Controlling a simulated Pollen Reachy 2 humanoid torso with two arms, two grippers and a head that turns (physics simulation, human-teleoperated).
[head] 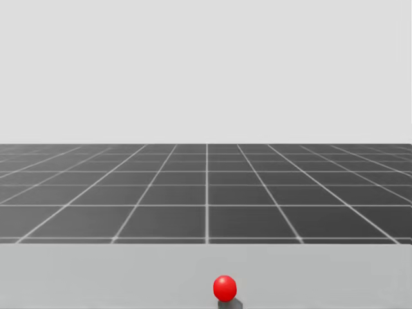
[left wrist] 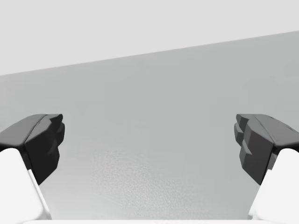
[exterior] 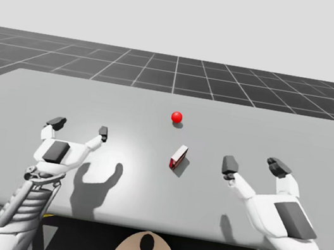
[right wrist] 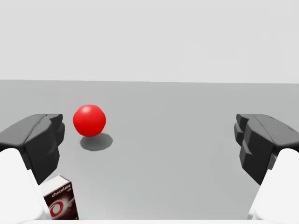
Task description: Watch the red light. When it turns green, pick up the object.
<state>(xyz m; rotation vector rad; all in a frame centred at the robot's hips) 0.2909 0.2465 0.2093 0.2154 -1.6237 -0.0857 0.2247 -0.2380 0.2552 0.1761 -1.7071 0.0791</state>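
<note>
My right hand (exterior: 254, 166) hovers just above the counter (exterior: 63, 95) with its fingers spread wide and nothing between them. My left hand (exterior: 80, 128) hangs the same way on the other side, fingers apart, with bare counter ahead of it.

In the right wrist view, the small red-and-white box (right wrist: 60, 198) sits low beside one finger, off to the side of the open gap and not inside it. From the high view the box lies on the counter between my two hands, nearer the right one and set at an angle to it.

Beyond the box, near it but apart, the light (exterior: 177, 117) sits as a round ball on the counter, and it is red.

I judge this to be the waiting step: the signal has not come, so neither hand should move. Once it turns green, the right hand looks the better choice. It would need to swing across toward the box, turn the wrist to match its slant, lower the spread fingers on either side, close and lift.
</note>
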